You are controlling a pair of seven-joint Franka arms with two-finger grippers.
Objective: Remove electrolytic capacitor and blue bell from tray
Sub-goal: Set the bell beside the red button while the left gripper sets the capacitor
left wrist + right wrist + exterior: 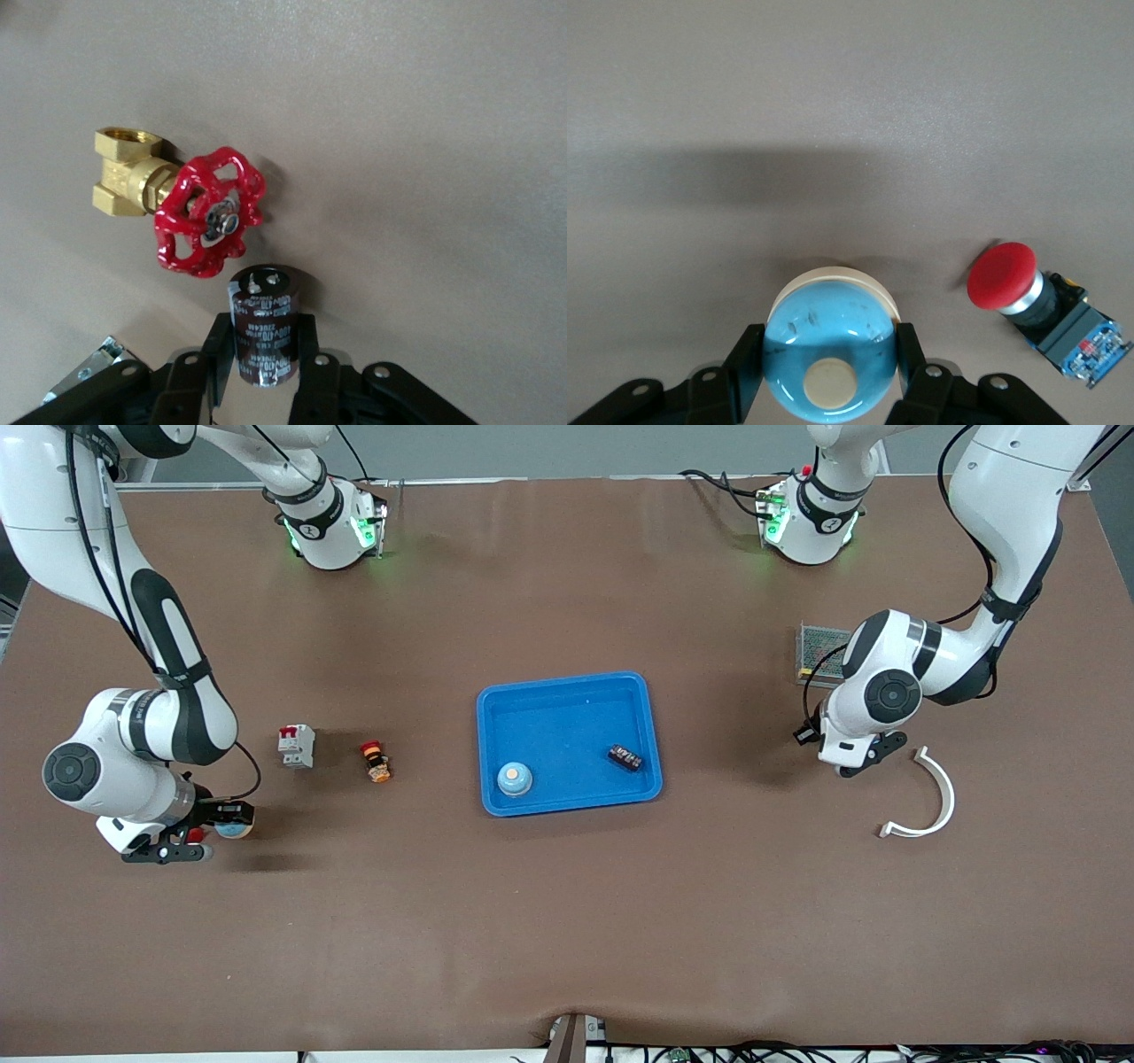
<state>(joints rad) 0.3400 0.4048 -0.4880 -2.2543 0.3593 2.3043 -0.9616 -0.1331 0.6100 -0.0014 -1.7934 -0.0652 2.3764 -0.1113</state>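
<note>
Worryingly, with the left gripper (263, 350) clenching an electrolytic capacitor (261, 310) beside a valve (190, 208) and the right gripper (829, 354) clenching a blue bell (833, 328), both outside the tray (567, 680), another bell (514, 779) and another capacitor (625, 758) are lying in it, risking being overlooked.

We see the blue tray (567, 691) mid-table with a blue bell (514, 779) and a dark capacitor (625, 758) in it; both arms sit at their own ends. The right gripper (190, 849) is by a bluish round thing (234, 830); the left gripper (858, 764) is near a white curved piece (932, 804).
</note>
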